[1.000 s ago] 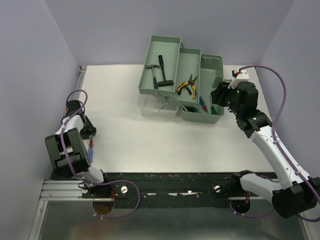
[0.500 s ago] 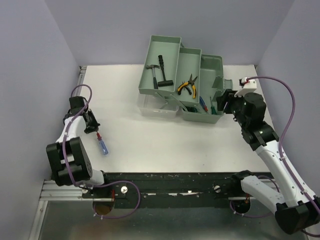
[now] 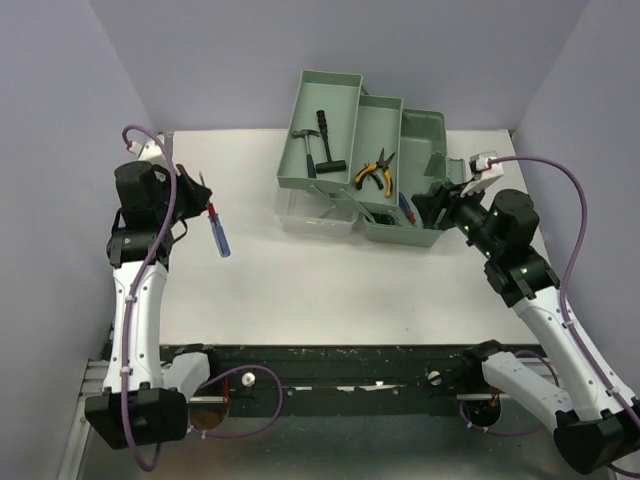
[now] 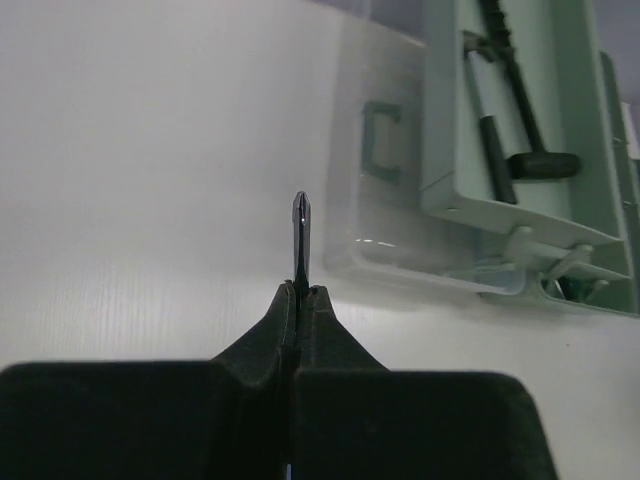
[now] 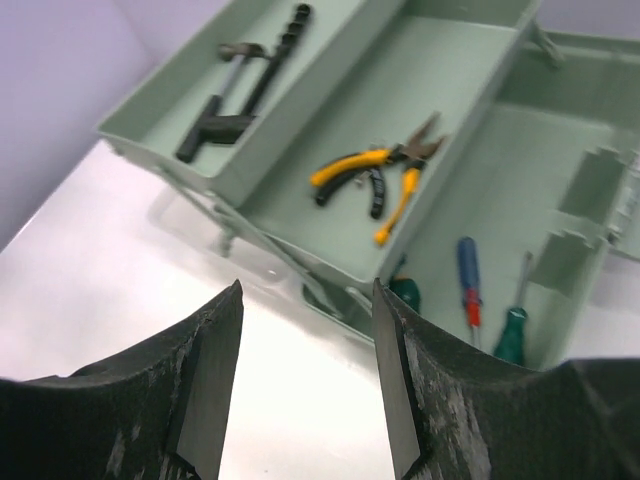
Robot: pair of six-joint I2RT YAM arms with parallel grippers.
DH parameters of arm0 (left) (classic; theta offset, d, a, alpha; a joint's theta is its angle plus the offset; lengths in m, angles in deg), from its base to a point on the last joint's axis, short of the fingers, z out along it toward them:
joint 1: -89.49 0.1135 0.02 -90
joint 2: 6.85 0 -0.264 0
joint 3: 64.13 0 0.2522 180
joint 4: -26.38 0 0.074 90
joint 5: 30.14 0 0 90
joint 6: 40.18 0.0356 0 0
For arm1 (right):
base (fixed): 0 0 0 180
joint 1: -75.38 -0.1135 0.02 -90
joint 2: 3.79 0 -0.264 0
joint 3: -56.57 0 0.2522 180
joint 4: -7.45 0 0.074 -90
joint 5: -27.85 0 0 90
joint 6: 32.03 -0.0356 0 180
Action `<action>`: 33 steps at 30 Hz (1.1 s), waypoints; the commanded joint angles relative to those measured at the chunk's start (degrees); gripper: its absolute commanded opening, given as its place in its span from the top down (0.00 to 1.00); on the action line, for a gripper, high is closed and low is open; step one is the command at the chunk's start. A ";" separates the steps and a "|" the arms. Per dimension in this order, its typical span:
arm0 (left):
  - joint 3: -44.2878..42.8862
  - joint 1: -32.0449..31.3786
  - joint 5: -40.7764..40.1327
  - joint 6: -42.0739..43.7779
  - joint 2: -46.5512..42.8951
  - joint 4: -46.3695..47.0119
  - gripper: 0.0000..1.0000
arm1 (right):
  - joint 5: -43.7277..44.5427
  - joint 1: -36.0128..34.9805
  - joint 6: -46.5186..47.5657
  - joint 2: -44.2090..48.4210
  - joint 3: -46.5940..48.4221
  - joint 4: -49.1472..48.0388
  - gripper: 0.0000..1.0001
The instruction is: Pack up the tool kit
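Since the left pincer (image 4: 300, 298) clamps only the screwdriver (image 3: 217, 232) shaft, it could swing or slip short of the toolbox (image 3: 336, 95); right pincer (image 5: 306, 298) apart.

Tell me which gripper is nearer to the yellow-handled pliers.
Right. The right gripper hovers open at the toolbox's right end, just right of the pliers. The left gripper is far across the table to their left, shut on a screwdriver.

— What do the arms look like?
— The left arm (image 3: 135, 300) and right arm (image 3: 548, 325) both have white links and chunky black joints, and a purple cable (image 3: 582, 228) loops along each.
— And the right gripper (image 5: 306, 290)?
— Matte black fingers (image 5: 205, 400), wedge-shaped and scuffed grey.
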 commanded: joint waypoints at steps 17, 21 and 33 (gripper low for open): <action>-10.42 -38.47 9.18 -12.42 10.42 21.50 1.00 | -8.97 -25.10 -8.28 -15.60 3.99 -20.41 0.33; -10.07 -41.03 9.10 -13.92 12.01 24.75 1.00 | -8.00 -26.52 -8.81 -18.41 4.43 -20.16 0.33; -8.75 -43.31 9.71 -15.25 13.42 32.67 1.00 | -4.69 -26.78 -9.43 -19.13 2.68 -20.86 0.99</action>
